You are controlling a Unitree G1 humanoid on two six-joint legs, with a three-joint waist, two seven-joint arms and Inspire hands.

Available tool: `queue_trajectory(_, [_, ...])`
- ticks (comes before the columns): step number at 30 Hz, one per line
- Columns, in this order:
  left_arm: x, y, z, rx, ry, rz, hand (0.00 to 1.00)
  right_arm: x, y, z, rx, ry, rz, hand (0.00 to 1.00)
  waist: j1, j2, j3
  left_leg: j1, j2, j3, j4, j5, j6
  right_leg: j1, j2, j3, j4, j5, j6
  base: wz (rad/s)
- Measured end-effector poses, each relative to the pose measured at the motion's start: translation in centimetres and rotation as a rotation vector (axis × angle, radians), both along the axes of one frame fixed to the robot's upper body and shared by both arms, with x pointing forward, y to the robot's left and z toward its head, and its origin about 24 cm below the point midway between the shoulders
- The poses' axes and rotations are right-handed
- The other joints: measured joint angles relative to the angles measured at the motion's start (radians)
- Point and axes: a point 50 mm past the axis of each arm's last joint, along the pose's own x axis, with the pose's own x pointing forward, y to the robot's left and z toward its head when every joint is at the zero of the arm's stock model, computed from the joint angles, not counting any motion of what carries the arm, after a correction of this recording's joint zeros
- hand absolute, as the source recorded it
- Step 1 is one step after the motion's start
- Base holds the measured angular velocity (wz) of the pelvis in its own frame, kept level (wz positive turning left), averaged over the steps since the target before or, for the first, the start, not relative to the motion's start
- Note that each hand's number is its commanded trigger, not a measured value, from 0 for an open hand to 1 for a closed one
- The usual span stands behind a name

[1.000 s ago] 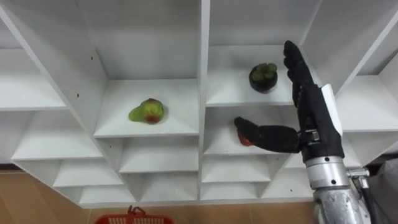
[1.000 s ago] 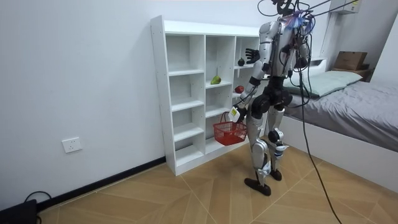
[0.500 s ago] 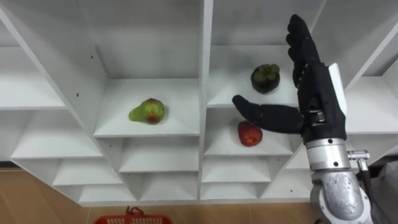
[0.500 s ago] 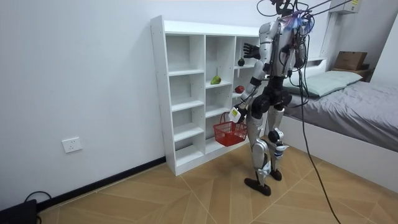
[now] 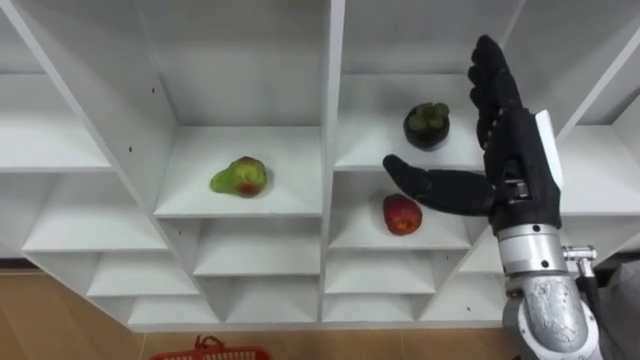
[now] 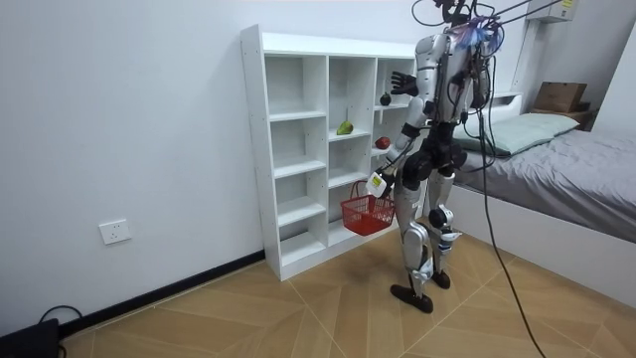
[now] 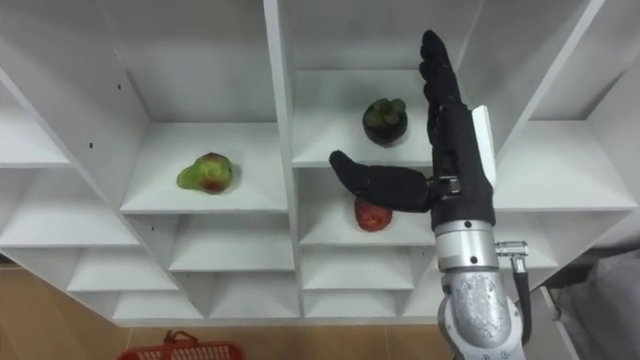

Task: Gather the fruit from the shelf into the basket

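I stand facing a white closet (image 5: 327, 100) of open shelves. A dark round fruit with a green top (image 5: 427, 125) sits on an upper shelf. Below it lies a red apple (image 5: 402, 214), and a green-red pear (image 5: 239, 177) rests one compartment to the left. My right hand (image 5: 515, 165) is raised, open, just right of the dark fruit. Its fingers point up and its thumb reaches left between the dark fruit and the apple, touching neither. In the room view my left hand (image 6: 381, 182) hangs low, holding the red basket (image 6: 368, 212) by its handle.
The basket's rim (image 5: 210, 352) shows at the bottom of the eye views, under the pear's column. A bed (image 6: 566, 169) stands behind me at the room view's right. Wooden floor lies between the closet and the bed.
My right hand has risen from in front of the red apple, uncovering it, to the height of the dark fruit's shelf. The fruits and the basket have not moved.
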Motion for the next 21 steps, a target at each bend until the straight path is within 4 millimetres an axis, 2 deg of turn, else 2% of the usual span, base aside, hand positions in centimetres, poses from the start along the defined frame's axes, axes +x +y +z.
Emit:
queue_trajectory(4, [0.0, 0.0, 0.0, -0.001, 0.004, 0.0, 1.0, 0.1, -0.2, -0.1, -0.008, 0.014, -0.014, 0.0, -0.001, 0.0, 0.0, -0.001, 0.0, -0.002, -0.001, 0.0, 0.0, 0.0, 0.0, -0.004, -0.001, 0.0, 0.0, 0.01])
queue_trajectory(12, [0.2, 0.2, 0.2, -0.002, -0.009, -0.009, 1.0, 0.9, -1.9, -0.7, -0.035, 0.041, -0.093, 0.0, -0.001, -0.014, 0.0006, -0.011, -0.005, -0.015, 0.008, 0.0, 0.0, -0.001, -0.008, -0.016, -0.003, -0.002, 0.003, 0.04])
queue_trajectory(17, [0.1, 0.5, 0.3, 0.011, -0.013, -0.015, 1.0, 1.7, -2.8, -0.3, -0.018, 0.017, -0.166, 0.0, 0.0, -0.03, -0.0074, -0.013, -0.009, -0.022, 0.009, 0.001, 0.002, 0.003, -0.01, -0.018, -0.014, 0.0, 0.005, 0.01])
queue_trajectory(19, [0.0, 0.6, 0.4, 0.013, -0.012, -0.011, 1.0, 1.7, -2.9, -0.3, -0.015, 0.015, -0.174, 0.0, 0.0, -0.032, -0.0071, -0.012, -0.009, -0.025, 0.009, 0.001, 0.002, 0.007, -0.01, -0.022, -0.015, 0.0, 0.005, 0.06])
queue_trajectory(21, [0.0, 0.6, 0.4, 0.013, -0.013, -0.011, 1.0, 1.7, -2.9, -0.3, -0.013, 0.014, -0.183, 0.0, 0.0, -0.031, -0.0025, -0.004, -0.008, -0.025, 0.009, 0.001, 0.002, 0.012, -0.009, -0.024, -0.016, 0.0, 0.005, 0.02])
